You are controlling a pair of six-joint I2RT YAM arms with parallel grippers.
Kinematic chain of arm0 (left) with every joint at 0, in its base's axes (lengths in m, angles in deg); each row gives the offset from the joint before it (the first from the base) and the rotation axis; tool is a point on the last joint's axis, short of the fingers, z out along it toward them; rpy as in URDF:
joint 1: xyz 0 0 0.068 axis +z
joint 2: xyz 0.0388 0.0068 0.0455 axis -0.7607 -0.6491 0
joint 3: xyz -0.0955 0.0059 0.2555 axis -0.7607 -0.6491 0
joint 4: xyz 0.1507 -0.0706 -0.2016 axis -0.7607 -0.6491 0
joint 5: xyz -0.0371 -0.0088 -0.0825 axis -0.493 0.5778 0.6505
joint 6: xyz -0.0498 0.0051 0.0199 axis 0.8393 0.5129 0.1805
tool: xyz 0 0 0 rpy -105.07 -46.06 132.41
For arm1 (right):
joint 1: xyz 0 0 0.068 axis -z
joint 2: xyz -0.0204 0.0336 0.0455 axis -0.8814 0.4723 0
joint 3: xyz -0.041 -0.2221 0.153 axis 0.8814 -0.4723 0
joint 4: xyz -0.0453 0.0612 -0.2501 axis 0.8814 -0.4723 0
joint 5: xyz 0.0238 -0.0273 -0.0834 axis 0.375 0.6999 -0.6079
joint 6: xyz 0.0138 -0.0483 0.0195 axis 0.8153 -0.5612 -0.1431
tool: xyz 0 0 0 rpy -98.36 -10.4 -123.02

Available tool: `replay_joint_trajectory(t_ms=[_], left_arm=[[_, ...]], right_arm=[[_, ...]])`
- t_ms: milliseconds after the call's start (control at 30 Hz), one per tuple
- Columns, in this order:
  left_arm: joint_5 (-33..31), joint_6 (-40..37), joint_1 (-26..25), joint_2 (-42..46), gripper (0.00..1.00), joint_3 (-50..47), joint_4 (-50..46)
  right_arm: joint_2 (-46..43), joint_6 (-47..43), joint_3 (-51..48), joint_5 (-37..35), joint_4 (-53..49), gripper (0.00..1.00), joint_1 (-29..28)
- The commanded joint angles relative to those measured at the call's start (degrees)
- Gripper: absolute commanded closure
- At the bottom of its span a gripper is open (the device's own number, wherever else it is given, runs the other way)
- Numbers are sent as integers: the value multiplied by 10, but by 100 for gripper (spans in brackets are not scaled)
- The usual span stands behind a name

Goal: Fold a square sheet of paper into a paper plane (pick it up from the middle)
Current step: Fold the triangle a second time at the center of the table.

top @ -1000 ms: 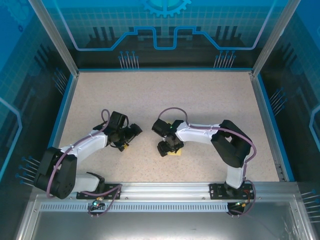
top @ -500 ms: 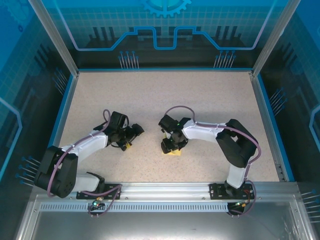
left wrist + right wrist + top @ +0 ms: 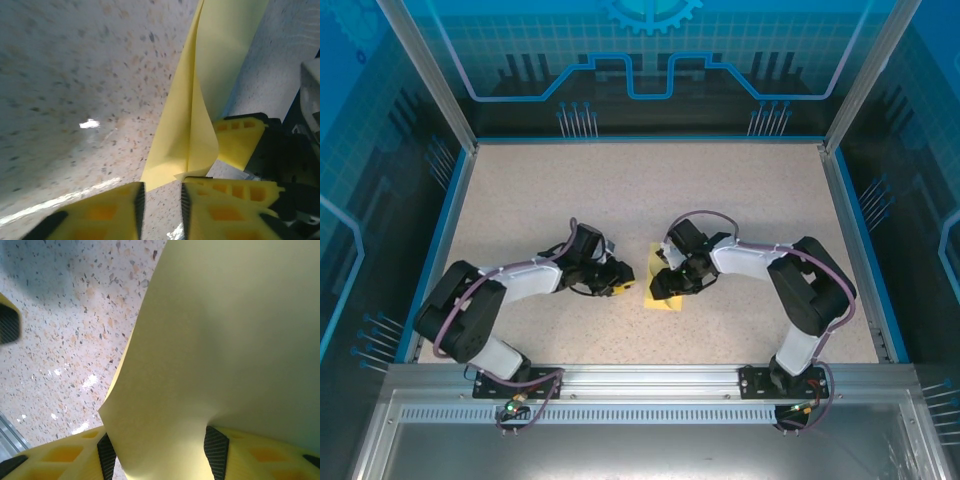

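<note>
The speckled beige tabletop [image 3: 650,185] lies inside blue enclosure walls [image 3: 650,60], with a metal rail [image 3: 650,378] along its 6 o'clock edge.

In the top view the left arm [image 3: 520,285] comes up from its base at 7 o'clock and bends toward 3 o'clock. The right arm [image 3: 770,270] comes up from its base at 5 o'clock and reaches toward 9 o'clock. Their wrists nearly meet a little to the 6 o'clock side of the tabletop's middle.

The left hand [image 3: 619,286] is just at 9 o'clock of the square sheet of paper [image 3: 667,304]. The right hand [image 3: 662,284] hangs over the sheet's middle and 3 o'clock side.

In the left wrist view the sheet [image 3: 212,70] is folded along a crease and rises off the tabletop toward 1 o'clock. Its lowest corner sits just at the mouth of the left hand [image 3: 159,197]. The fingers [image 3: 100,212] stand a narrow gap apart, speckled surface shows between them, and they grip nothing. One yellow finger of the right hand [image 3: 239,141] shows at 3 o'clock, partly behind the sheet.

In the right wrist view the sheet [image 3: 220,340] bows upward and spans the right hand [image 3: 160,460] from one black pad [image 3: 106,455] to the other. The fingers stand moderately apart. I cannot tell whether they pinch the sheet.
</note>
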Motion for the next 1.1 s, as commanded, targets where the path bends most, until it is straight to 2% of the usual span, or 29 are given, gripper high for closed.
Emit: replay_joint_trajectory(t_ms=[0,167,300,667,900,967,1067], left_arm=[[32,5,-20,-28,80,29,39],[29,6,-36,-72,94,53,35],[31,9,-44,-99,100,66,38],[20,-6,-59,-155,100,92,21],[13,-8,-59,-164,100,86,15],[12,-8,-59,-165,100,83,18],[12,-9,-59,-163,100,83,19]], right_arm=[[9,-17,-24,3,7,45,9],[-1,-23,-27,19,15,46,20],[-9,-24,-40,30,19,46,26],[-63,-25,-34,64,38,45,33],[-108,-16,-13,74,47,31,50],[-110,-3,-13,50,44,33,57],[-98,18,-9,-6,19,48,63]])
